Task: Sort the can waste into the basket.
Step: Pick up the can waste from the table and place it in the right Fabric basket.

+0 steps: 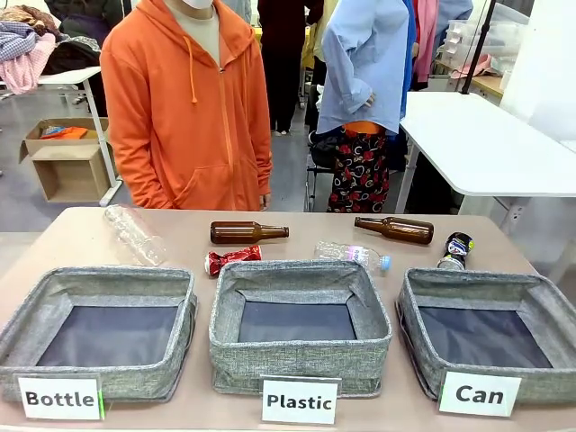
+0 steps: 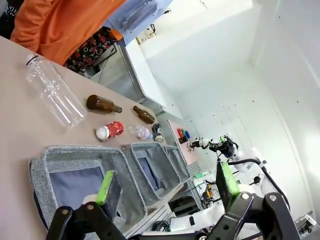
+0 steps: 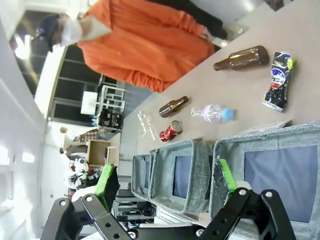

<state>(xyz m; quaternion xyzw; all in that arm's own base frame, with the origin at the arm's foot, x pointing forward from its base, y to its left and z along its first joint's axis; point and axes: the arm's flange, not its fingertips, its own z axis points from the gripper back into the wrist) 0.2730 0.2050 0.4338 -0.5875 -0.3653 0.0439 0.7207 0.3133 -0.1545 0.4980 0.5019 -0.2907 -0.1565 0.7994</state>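
a white table (image 1: 486, 148) and open cardboard box (image 1: 67, 166) stand on grey floor (image 1: 290, 175).

Three white cards with bold black lettering stand along the near edge of the table (image 1: 63, 243) in the front view, one propped before each grey fabric bin. The left card (image 1: 60, 398) reads "Bottle" and leans on the left bin (image 1: 99, 281). The middle card (image 1: 300, 401) reads "Plastic" and stands before the middle bin (image 1: 297, 274). The right card (image 1: 480, 394) reads "Can" and stands before the right bin (image 1: 490, 286). The dark crushed can (image 3: 278, 80) carries blue, red, white and yellow print in the right wrist view, but no word on it can be made out; any lettering on the red crushed can (image 1: 232, 259) is likewise too small to read
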